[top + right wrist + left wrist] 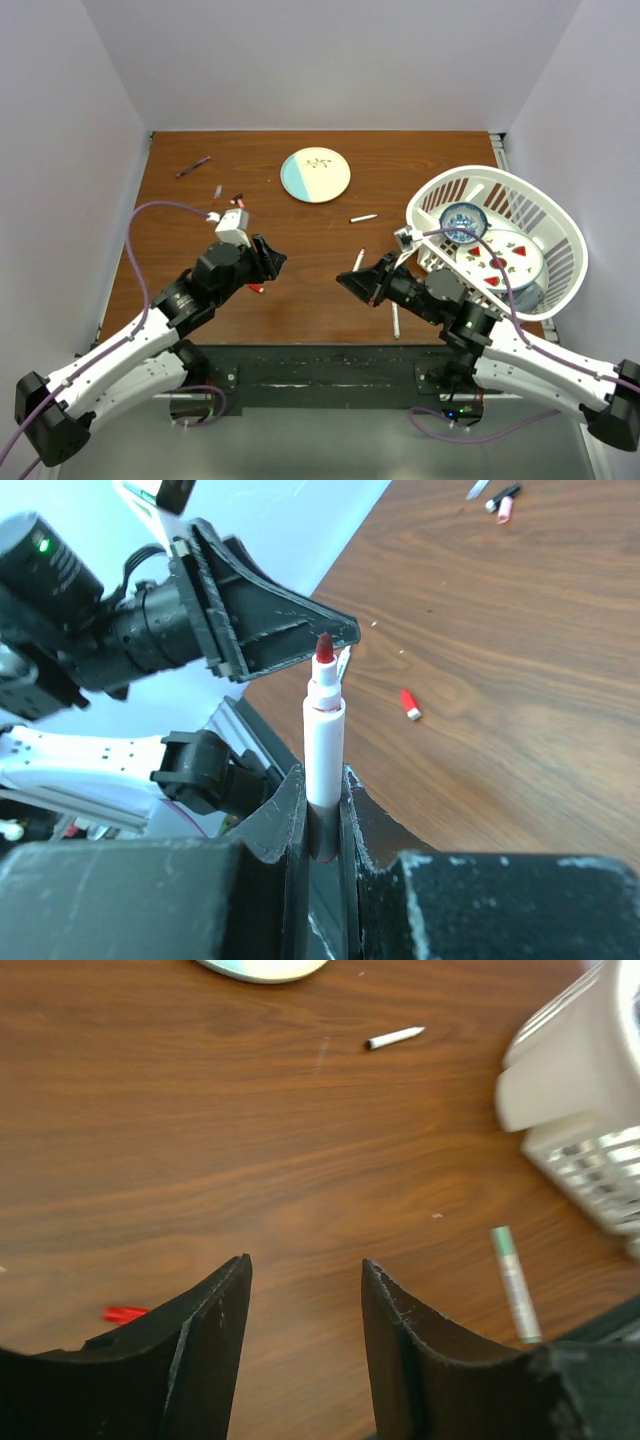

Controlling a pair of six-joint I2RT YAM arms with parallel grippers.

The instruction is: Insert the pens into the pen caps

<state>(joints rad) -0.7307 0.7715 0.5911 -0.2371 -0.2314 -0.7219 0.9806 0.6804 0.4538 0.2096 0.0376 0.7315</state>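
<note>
My right gripper [322,775] is shut on a white pen [324,735] whose bare red tip points toward the back of the table. In the top view the two grippers face each other above the table's front half, left gripper [277,258] and right gripper [348,283] a short gap apart. My left gripper [306,1265] stands open with nothing between its jaws. A red pen cap [409,703] lies on the wood below it, also seen as the red cap [257,288] and red cap [124,1313]. Other pens lie loose: a green-ended pen [515,1282] and a white pen [394,1037].
A round plate [315,174] sits at the back middle. A white basket [555,225] holding dishes stands at the right. A dark purple pen [193,166] and small caps [237,200] lie at the back left. The green-ended pen [395,320] lies near the front edge.
</note>
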